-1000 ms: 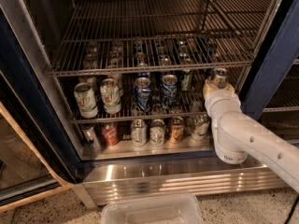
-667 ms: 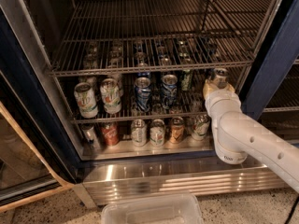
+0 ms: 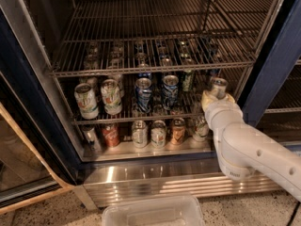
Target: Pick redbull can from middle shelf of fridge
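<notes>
The white arm is seen entering from lower right. The gripper is located at the right end of the middle shelf of the fridge, right against the redbull can. The can is observed upright, its shiny top showing just above the gripper. The gripper is closed on it. White-and-green cans are noted at shelf left, blue-and-silver cans at centre.

Speckled floor, possibly terrazzo, dimly lit.
</notes>
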Robot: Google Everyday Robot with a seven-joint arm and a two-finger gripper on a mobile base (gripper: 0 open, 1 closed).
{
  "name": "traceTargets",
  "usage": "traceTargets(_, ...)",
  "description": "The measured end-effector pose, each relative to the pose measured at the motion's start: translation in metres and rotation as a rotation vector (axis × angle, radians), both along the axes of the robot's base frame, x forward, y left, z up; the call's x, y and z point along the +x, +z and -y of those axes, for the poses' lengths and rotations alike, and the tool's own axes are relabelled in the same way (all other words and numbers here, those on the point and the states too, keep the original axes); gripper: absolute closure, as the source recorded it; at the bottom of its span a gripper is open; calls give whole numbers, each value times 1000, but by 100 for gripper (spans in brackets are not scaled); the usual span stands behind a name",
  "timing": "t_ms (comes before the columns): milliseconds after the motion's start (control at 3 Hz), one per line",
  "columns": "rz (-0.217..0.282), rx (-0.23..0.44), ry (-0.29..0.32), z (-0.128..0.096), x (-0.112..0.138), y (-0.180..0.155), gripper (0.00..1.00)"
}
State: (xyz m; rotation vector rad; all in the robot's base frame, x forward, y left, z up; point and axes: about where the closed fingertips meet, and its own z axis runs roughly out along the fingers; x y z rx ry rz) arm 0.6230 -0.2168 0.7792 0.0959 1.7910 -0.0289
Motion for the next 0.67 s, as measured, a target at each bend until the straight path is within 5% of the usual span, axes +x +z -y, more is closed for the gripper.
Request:
traceTargets(333, -44, -4, 34, -19, -27, 4, 100)
traceTargets(667, -55, 5, 104, -47, -81, 40, 100)
